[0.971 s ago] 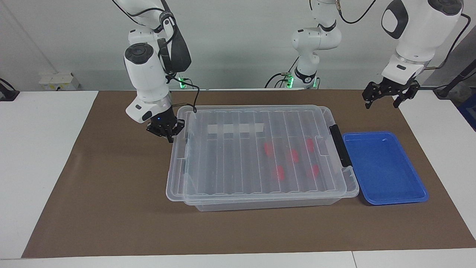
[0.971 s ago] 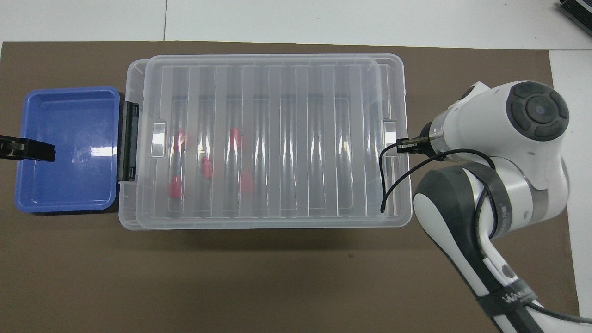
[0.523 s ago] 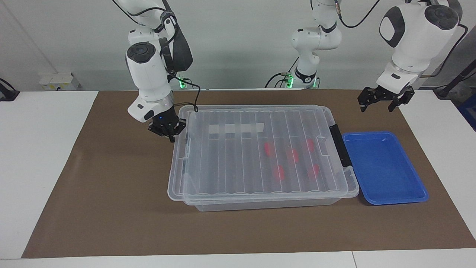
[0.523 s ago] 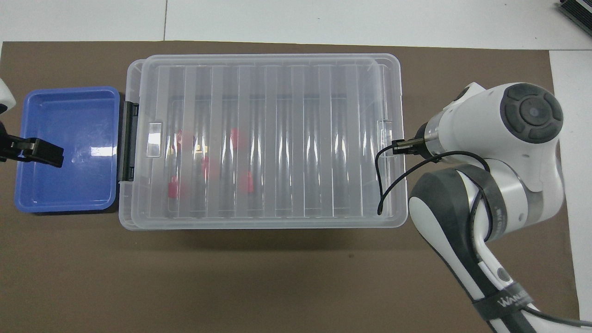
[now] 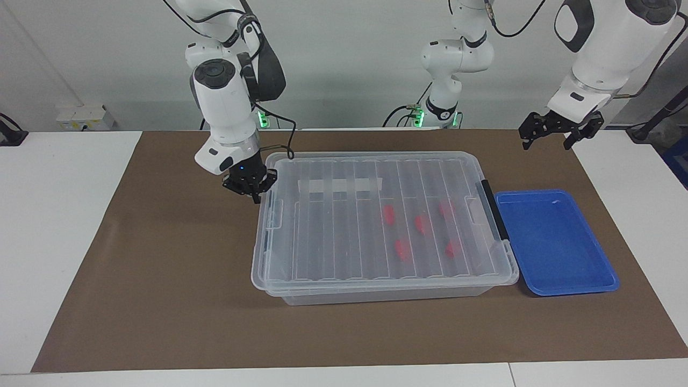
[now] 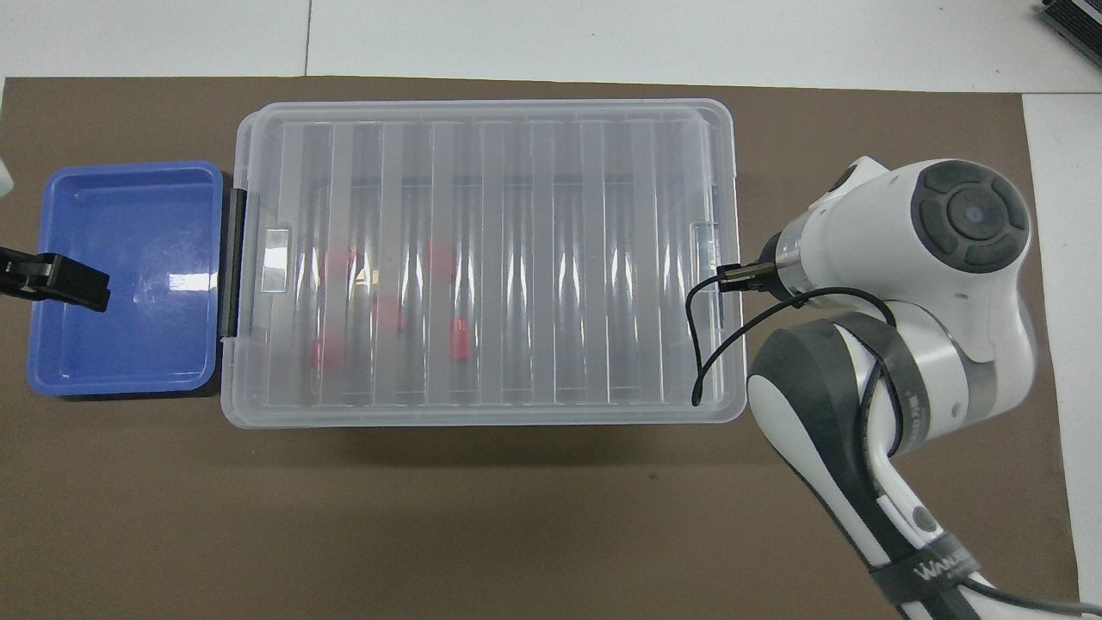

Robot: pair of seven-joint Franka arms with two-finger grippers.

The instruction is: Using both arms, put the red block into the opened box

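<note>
The clear box [image 5: 376, 287] lies in the middle of the brown mat, and its ribbed lid [image 5: 349, 215] [image 6: 482, 258] rests on top and covers it. Several red blocks [image 5: 388, 214] [image 6: 461, 337] show through the lid, inside the box toward the left arm's end. My right gripper [image 5: 253, 191] is shut, low at the lid's end toward the right arm's end of the table, with its tip at the lid's edge. In the overhead view it shows beside its wrist. My left gripper [image 5: 548, 141] [image 6: 52, 280] hangs open and empty in the air over the blue tray.
A shallow blue tray [image 5: 553, 242] [image 6: 129, 275] sits empty against the box's end that carries the black handle [image 5: 492, 209]. A strip of reflected light [image 5: 338, 185] is on the lid. A black cable [image 6: 702, 344] loops from the right wrist over the lid's corner.
The lid has slid toward the left arm's end with the right gripper following at its edge, and now lines up over the box. The left gripper shifted only slightly above the tray.
</note>
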